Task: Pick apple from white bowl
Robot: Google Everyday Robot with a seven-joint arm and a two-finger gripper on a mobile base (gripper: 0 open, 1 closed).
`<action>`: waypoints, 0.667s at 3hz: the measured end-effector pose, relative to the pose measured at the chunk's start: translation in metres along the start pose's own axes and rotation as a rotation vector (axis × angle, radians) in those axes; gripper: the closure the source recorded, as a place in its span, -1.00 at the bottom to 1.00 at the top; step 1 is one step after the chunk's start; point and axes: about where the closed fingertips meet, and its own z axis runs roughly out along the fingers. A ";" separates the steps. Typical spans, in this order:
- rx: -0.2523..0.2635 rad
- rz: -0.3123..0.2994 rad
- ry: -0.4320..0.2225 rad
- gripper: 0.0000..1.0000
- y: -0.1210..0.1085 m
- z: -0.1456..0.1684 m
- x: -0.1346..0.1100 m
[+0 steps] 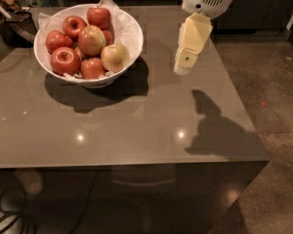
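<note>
bench point(136, 130): grey
white bowl point(103, 81): rear-left, paper-lined
apple point(114, 57): in white bowl, right side
end effector point(182, 68): over bench, right of white bowl; state cannot tell

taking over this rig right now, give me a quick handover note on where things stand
Gripper: hangs over the table, to the right of the white bowl in the camera view, apart from it, with nothing seen in it.
Apple: the palest one, yellow-tan, lies in the bowl by its near right rim, next to the red apples.
Done: nothing yet; the apple is untouched.
Left: bring the gripper over the bowl, take the pale apple, and lift it out without dragging the others along.
</note>
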 end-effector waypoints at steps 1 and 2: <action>-0.006 0.001 -0.023 -1.00 -0.002 0.002 -0.004; -0.067 0.010 -0.087 -1.00 -0.007 0.010 -0.039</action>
